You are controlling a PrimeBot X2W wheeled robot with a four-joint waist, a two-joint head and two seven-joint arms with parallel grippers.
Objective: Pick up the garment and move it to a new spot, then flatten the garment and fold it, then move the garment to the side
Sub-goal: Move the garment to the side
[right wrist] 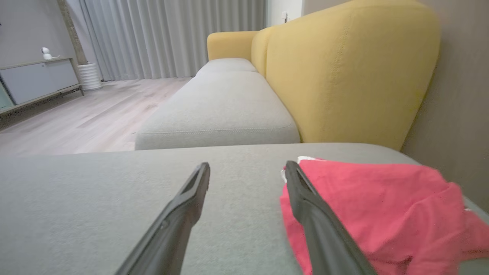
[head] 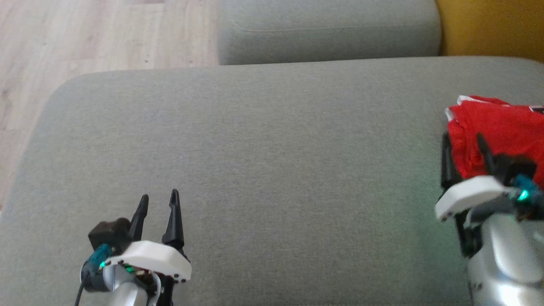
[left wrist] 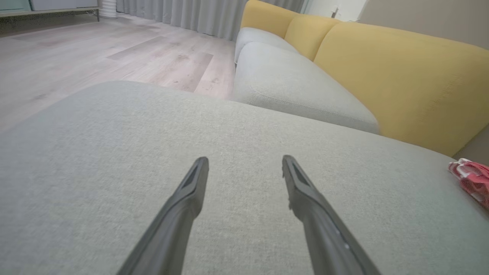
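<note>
The garment (head: 497,127) is a red cloth with white trim, lying in a compact heap at the far right of the grey seat cushion (head: 263,140). My right gripper (head: 463,142) hovers open at the heap's left edge. In the right wrist view one finger overlaps the garment (right wrist: 366,206) while the gap of the right gripper (right wrist: 247,166) is over bare cushion. Far from the cloth, my left gripper (head: 159,196) hovers open and empty at the lower left. The left wrist view has the left gripper (left wrist: 244,159) above bare cushion and the garment (left wrist: 471,177) at its right edge.
A second grey cushion (head: 327,29) adjoins at the back, with a yellow backrest (head: 488,25) beside it. Wooden floor (head: 85,38) drops off past the cushion's left and far-left edges. A wall (right wrist: 458,114) stands close behind the garment.
</note>
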